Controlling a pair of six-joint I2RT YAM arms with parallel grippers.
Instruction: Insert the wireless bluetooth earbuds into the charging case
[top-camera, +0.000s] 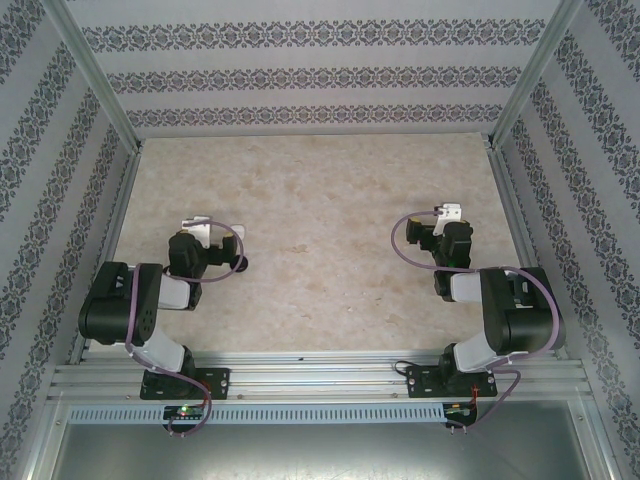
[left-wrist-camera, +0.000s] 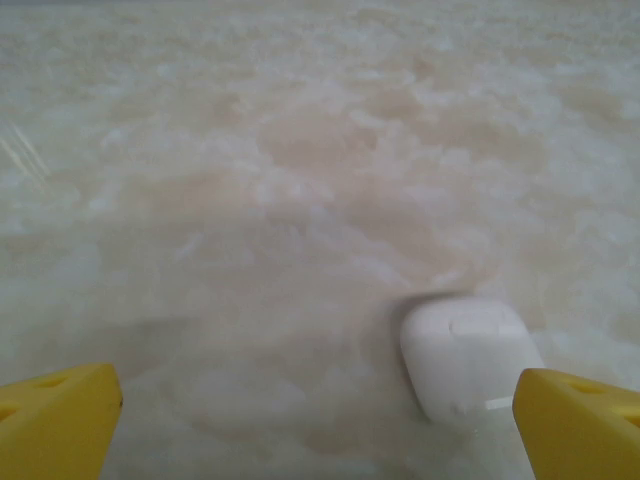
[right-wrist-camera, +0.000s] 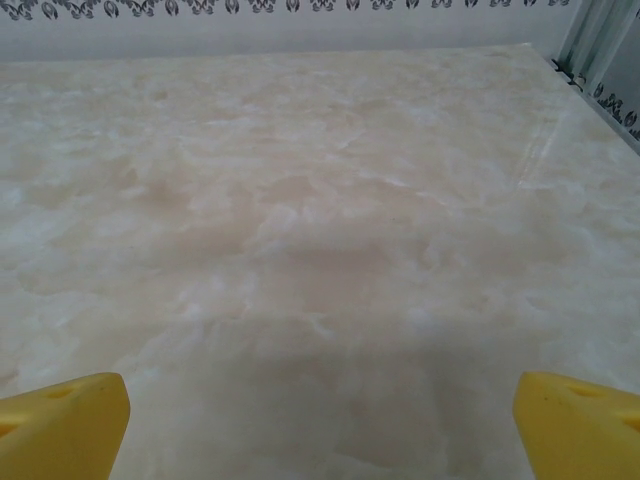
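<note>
Our left hand (left-wrist-camera: 318, 418) hangs low over the counter (left-wrist-camera: 300, 180), its yellow fingers (left-wrist-camera: 60, 412) spread wide. Between them the white charging case (left-wrist-camera: 468, 362) lies on the counter, close against the finger on the right of that view; we cannot tell whether they touch. Our right hand (right-wrist-camera: 320, 420) is spread just as wide above the pale marble, with the patterned back wall (right-wrist-camera: 300, 20) beyond it.

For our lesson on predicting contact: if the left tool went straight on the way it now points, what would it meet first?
Probably the case, lying on the table just ahead of the left tool, off to the side near one finger; depth is unclear.
</note>
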